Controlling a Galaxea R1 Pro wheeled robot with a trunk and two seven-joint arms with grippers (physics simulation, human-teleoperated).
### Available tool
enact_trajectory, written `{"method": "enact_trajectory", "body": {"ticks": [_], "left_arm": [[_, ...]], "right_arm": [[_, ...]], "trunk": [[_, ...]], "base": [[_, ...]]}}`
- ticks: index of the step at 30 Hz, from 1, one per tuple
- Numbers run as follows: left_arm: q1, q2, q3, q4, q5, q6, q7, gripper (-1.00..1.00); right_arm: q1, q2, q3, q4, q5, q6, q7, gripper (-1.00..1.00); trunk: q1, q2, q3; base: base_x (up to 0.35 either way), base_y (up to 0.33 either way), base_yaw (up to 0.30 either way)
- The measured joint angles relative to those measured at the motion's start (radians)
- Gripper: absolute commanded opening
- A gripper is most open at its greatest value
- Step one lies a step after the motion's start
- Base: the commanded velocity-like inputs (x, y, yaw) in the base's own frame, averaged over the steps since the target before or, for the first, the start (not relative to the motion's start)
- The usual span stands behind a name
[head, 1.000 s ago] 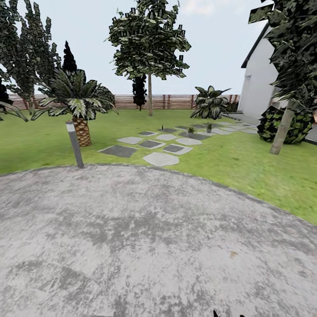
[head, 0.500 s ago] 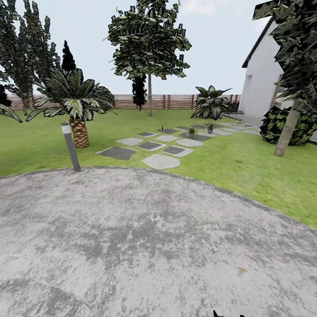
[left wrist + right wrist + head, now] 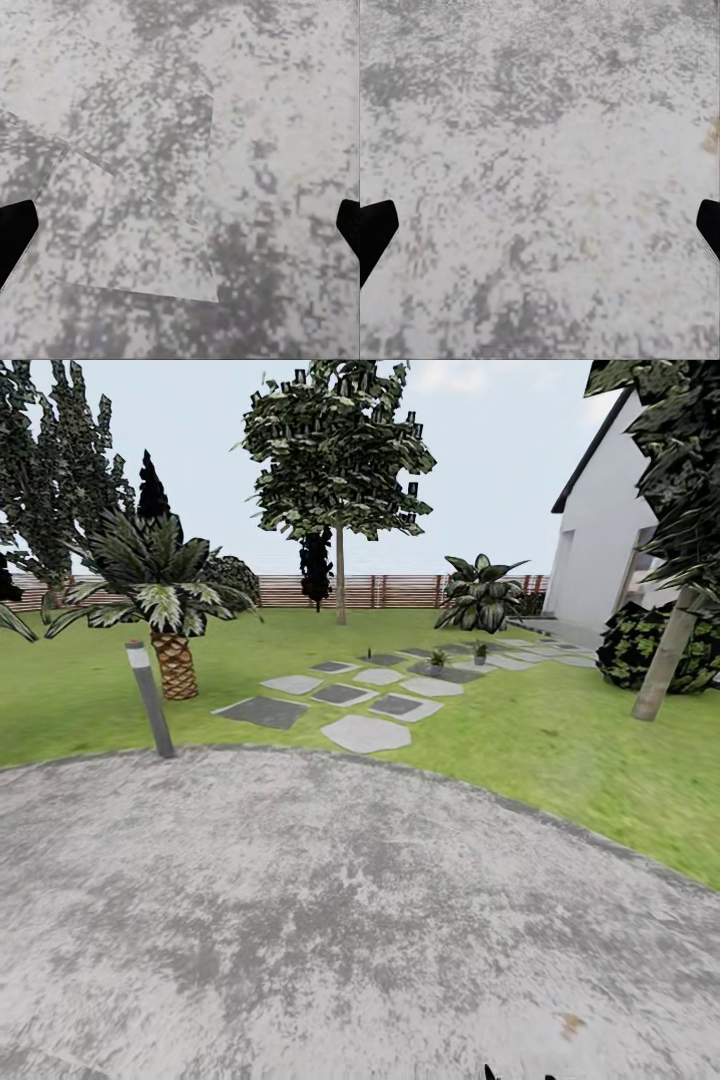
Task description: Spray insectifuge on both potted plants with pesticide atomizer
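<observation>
1. A mottled grey paved area [image 3: 330,920] spreads across the foreground, curving against the grass.
2. A grey bollard post [image 3: 149,698] stands tilted at the paving's edge.
3. A short palm tree [image 3: 160,595] stands just behind the post.
4. A tall leafy tree [image 3: 338,455] rises mid-lawn.
5. A big striped-leaf bush [image 3: 480,593] sits near a white house [image 3: 600,560].

Head camera faces the garden [image 3: 300,650]; wrist cameras face pavement [image 3: 180,150] closely.
</observation>
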Motion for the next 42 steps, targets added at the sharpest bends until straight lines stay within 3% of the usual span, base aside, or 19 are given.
{"method": "enact_trajectory", "body": {"ticks": [42], "left_arm": [[0.0,0.0,0.0,0.0,0.0,0.0,0.0,1.0]], "right_arm": [[0.0,0.001,0.0,0.0,0.0,0.0,0.0,1.0]], "trunk": [[0.0,0.0,0.0]], "base": [[0.326,0.0,0.0]]}}
